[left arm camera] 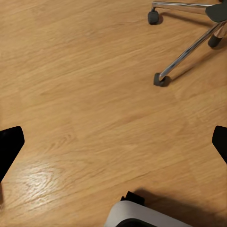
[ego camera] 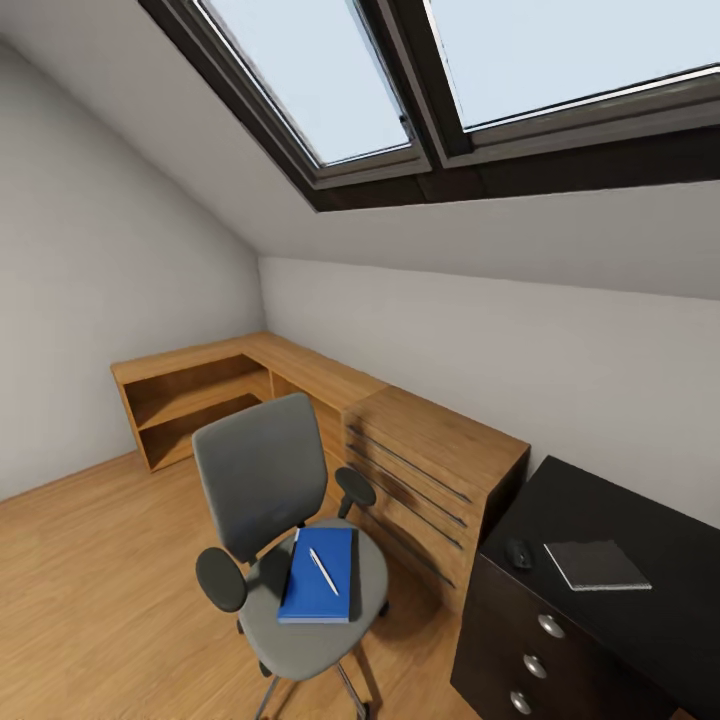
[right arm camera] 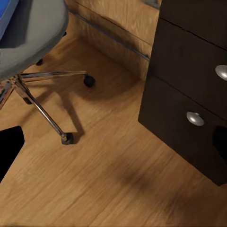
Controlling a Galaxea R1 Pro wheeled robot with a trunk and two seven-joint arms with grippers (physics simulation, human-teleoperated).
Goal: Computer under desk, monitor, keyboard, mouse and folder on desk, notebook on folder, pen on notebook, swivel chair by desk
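Well clear of both wide-open, empty jaws: folder (ego camera: 320, 576) and pen (ego camera: 323, 571) on swivel chair (ego camera: 268, 480); notebook (ego camera: 596, 565) on desk (ego camera: 640, 590). Stacking outstanding.

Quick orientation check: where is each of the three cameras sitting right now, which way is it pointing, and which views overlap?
Head: high, looking forward and down at the swivel chair, folder, pen, notebook and desk; no robot body visible.
Left wrist: aimed at the floor; dark end effector fingers at the edges.
Right wrist: low, facing the desk drawers.
Shared: the chair's chrome base is in both wrist views.
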